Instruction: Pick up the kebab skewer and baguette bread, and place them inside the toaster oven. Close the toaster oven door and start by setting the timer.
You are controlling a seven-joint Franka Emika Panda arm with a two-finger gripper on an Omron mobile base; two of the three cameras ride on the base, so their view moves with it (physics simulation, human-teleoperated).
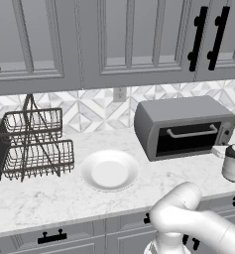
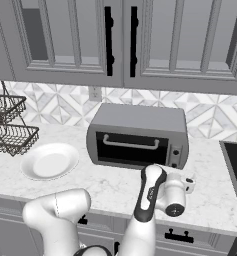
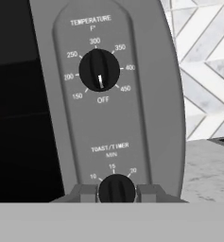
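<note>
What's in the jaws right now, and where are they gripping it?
The gripper is closed on the timer knob at the bottom of the toaster oven control strip, one finger on each side.

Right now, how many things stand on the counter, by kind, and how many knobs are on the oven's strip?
Toaster oven: 1
White plate: 1
Wire rack: 1
Dark appliance: 1
Total on the counter: 4
Knobs: 2, temperature knob and timer knob; the hand is shut on the timer knob.

We observe even, diffuse lighting with no visible source and no glare. Soft shadows lie under the toaster oven and plate. Rendering is sharp throughout; dial lettering in the hand view reads clearly, without edge distortion.
</note>
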